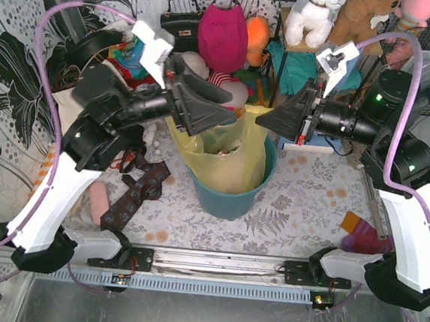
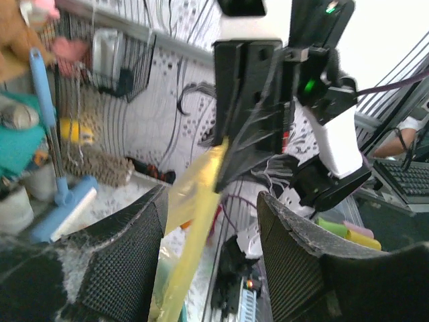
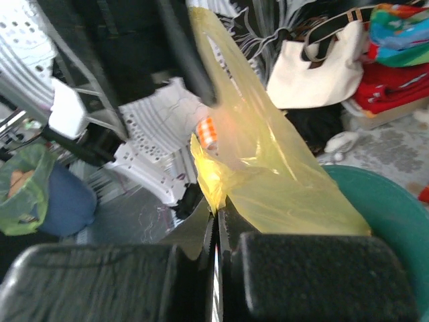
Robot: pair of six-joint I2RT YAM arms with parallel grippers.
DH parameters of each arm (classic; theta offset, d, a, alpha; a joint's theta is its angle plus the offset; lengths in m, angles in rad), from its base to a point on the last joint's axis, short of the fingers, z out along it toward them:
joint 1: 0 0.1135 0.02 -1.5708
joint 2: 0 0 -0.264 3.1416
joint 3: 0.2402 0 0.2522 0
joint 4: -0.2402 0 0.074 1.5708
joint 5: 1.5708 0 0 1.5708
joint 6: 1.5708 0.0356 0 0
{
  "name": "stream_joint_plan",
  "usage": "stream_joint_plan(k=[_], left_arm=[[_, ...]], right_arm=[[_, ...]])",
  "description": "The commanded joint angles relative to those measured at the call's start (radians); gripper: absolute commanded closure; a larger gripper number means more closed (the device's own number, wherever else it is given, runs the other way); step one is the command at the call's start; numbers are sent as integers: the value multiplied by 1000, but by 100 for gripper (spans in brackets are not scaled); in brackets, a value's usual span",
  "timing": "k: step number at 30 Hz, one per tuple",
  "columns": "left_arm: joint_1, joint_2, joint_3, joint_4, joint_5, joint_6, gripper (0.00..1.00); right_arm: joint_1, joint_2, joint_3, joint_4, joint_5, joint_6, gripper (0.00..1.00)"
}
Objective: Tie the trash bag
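Right fingers (image 3: 315,275): pressed together, pinching a fold of the trash bag (image 3: 268,174) at its upper edge.
Left fingers (image 2: 120,261): spread apart. A strip of the yellow plastic runs up between them, nearer the one on the left of the wrist view; whether it touches cannot be told.
Strip: stretched from the bag's top up to the right fingers' pinch.
Trash bag: translucent yellow, standing in the bin (image 1: 227,200), with its top drawn up above the rim between the two arms.
Bin: round and teal, near the middle of the counter (image 1: 303,191).
Counter: covered with a leaf-patterned cloth. A dark strap (image 1: 141,188) lies left of the bin.
Behind: a cream tote bag (image 3: 315,67) and plush toys (image 1: 315,11) at the back.
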Motion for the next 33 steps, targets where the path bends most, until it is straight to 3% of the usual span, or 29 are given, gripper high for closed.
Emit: stream_joint_plan(k=[1, 14, 27, 33], left_arm=[[-19, 33, 13, -11, 52, 0, 36], [-48, 48, 16, -15, 140, 21, 41], [-62, 102, 33, -18, 132, 18, 42], [-68, 116, 35, -15, 132, 18, 54]], right_arm=[[-2, -2, -44, 93, -177, 44, 100], [-1, 9, -75, 44, -162, 16, 100], [-1, 14, -89, 65, -170, 26, 100], [-1, 14, -88, 67, -171, 26, 100]])
